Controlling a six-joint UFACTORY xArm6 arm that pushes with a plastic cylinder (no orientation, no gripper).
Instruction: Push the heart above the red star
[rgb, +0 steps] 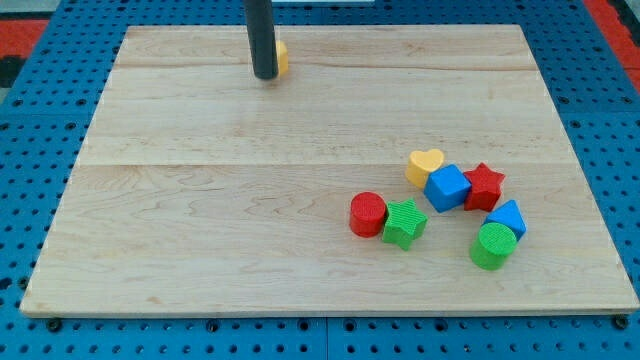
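Note:
A yellow heart (424, 164) lies right of the board's middle, touching the upper left of a blue cube (447, 187). The red star (484, 186) sits just right of the blue cube, so the heart is to the star's upper left with the cube between them. My tip (265, 75) is near the view's top, left of centre, far from the heart. It touches the left side of a small yellow block (282, 57) that is mostly hidden behind the rod.
A red cylinder (367, 214) and a green star (404, 223) lie below the heart. A blue block (507, 217) and a green cylinder (493, 246) lie below the red star. The wooden board (200, 230) rests on a blue pegboard.

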